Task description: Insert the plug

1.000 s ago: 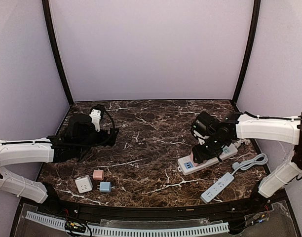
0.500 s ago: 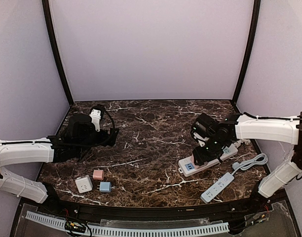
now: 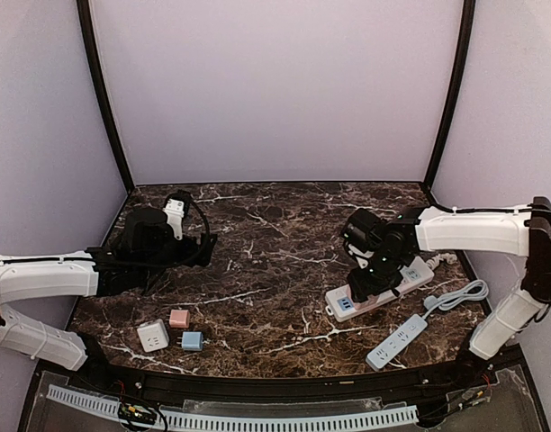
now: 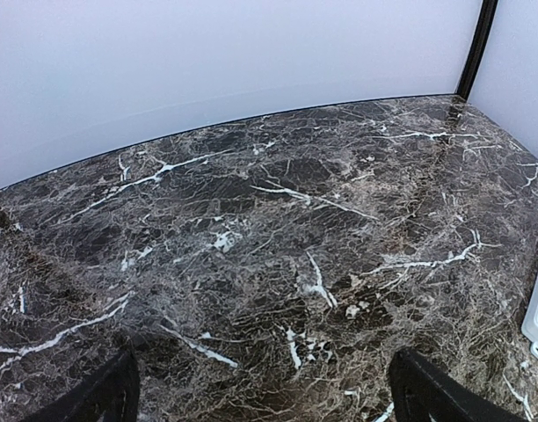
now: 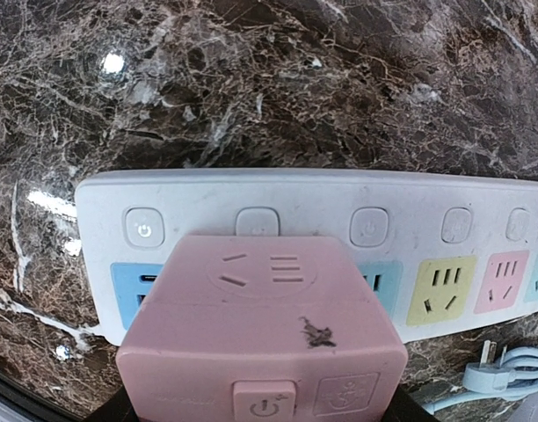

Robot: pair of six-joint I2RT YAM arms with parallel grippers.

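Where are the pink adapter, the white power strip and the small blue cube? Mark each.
pink adapter (image 5: 260, 325), right wrist view, middle of its near face.
white power strip (image 5: 322, 192), right wrist view, bare casing above the buttons.
small blue cube (image 3: 192, 340), top external view, upper face.

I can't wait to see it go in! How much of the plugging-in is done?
Done: the pink plug is gripped by the right gripper and lined up over the white power strip. In hand: the plug covers the sockets near the strip's blue end; I cannot tell whether it is pushed in. Left: press it fully home and let go. The left gripper is open over the table.
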